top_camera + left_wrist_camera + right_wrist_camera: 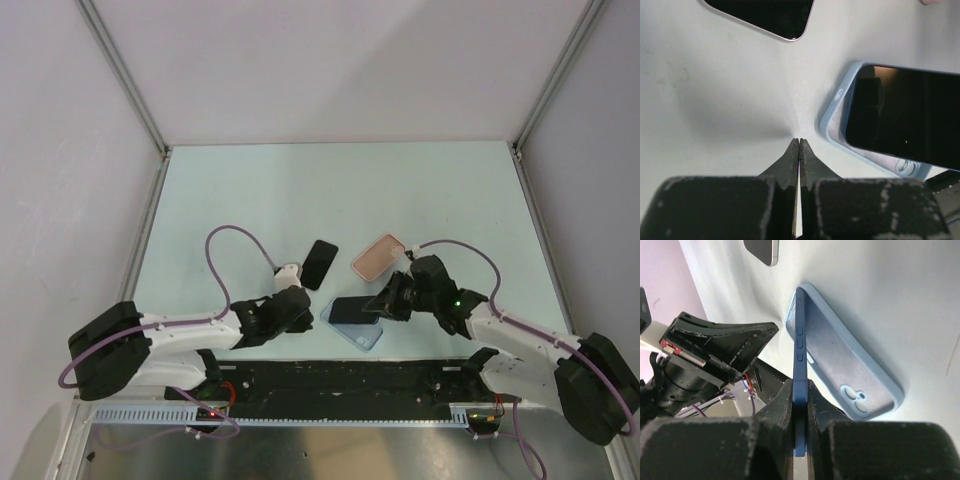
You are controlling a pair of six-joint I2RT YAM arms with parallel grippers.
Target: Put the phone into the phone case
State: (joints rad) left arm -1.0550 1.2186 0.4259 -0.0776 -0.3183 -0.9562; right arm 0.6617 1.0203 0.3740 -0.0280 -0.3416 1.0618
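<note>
Right hand on phone edge, over case

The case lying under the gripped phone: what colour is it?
The case is light blue; the right wrist view shows it best.

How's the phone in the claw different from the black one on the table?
The blue phone is tilted, clamped by the right gripper over a blue case; the black phone lies flat, untouched. The held phone's edge is blue; the other's silvery. Both show dark glossy faces.
</note>
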